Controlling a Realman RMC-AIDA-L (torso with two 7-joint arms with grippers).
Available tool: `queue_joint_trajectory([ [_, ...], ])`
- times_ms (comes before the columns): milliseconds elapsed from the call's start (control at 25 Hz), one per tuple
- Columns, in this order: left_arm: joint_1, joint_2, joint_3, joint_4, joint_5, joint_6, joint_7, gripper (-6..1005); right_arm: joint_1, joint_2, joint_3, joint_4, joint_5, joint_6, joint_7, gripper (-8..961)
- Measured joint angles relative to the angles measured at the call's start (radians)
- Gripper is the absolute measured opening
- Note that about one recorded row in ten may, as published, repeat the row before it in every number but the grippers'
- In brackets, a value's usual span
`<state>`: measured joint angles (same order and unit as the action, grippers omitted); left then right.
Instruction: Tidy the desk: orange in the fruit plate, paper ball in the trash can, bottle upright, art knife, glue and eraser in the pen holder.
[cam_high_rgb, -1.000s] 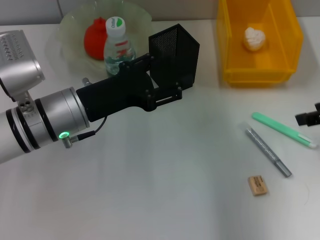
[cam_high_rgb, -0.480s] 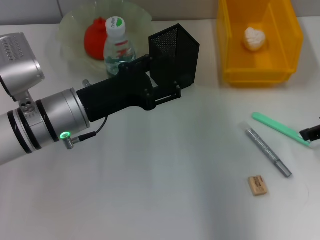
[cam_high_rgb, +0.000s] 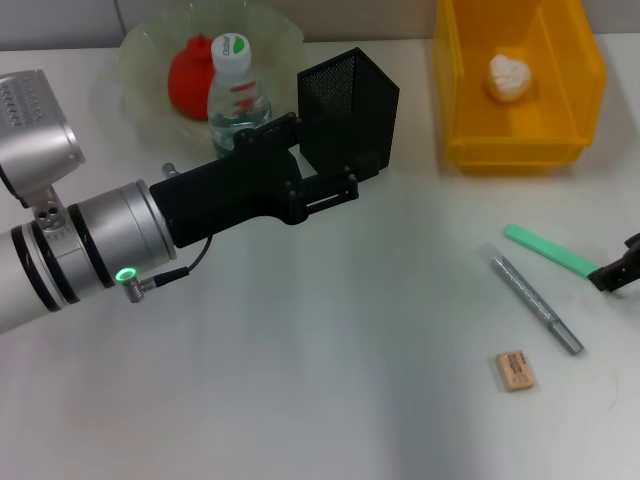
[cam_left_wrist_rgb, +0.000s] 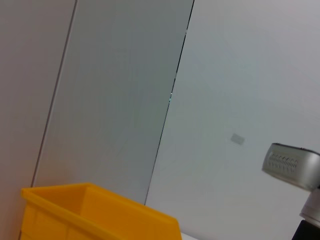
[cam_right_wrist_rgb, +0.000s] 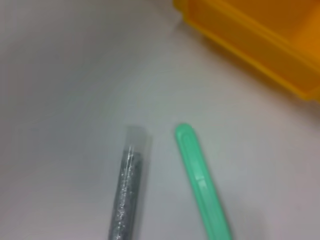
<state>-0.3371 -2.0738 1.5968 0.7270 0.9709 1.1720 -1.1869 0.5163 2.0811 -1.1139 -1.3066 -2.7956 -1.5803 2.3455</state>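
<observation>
Stationery stage: orange (cam_high_rgb: 190, 77), paper ball (cam_high_rgb: 509, 77) and bottle (cam_high_rgb: 238, 95) look settled.
I have the right tool (cam_high_rgb: 617, 272) touching the green art knife's (cam_high_rgb: 548, 251) far end, its jaws' state I cannot tell; next I need a grasp, then the pen holder (cam_high_rgb: 349, 108). Left tool (cam_high_rgb: 350, 182) sits beside that holder, open.

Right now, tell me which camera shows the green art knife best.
The right wrist view: the green art knife fills the frame close up beside the grey glue stick. The head view shows it small at the table's right edge, partly covered by the right hand. The left wrist view misses it.
</observation>
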Motion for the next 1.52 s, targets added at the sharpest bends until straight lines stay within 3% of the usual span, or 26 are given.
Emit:
queue_joint_trajectory([
  [360,0.001,0.000,0.000,-0.009,-0.001,0.000,0.004,769,0.028,0.001,-0.031,0.062,-0.026,0.026,0.009,672],
  [600,-0.001,-0.001,-0.004,-0.012,-0.002,0.000,0.004,770,0.038,0.001,-0.040,0.094,-0.038,0.051,0.009,507],
  [1040,-0.007,0.001,-0.008,-0.012,-0.017,0.009,0.005,770,0.054,0.000,-0.044,0.152,-0.038,0.102,0.004,481],
  [1360,-0.007,0.001,-0.008,-0.012,-0.017,0.008,0.008,769,0.052,0.000,-0.044,0.153,-0.031,0.096,0.001,401],
  [1520,-0.009,0.001,-0.012,-0.012,-0.017,0.009,0.010,769,0.047,0.001,-0.044,0.153,-0.030,0.091,0.001,315],
])
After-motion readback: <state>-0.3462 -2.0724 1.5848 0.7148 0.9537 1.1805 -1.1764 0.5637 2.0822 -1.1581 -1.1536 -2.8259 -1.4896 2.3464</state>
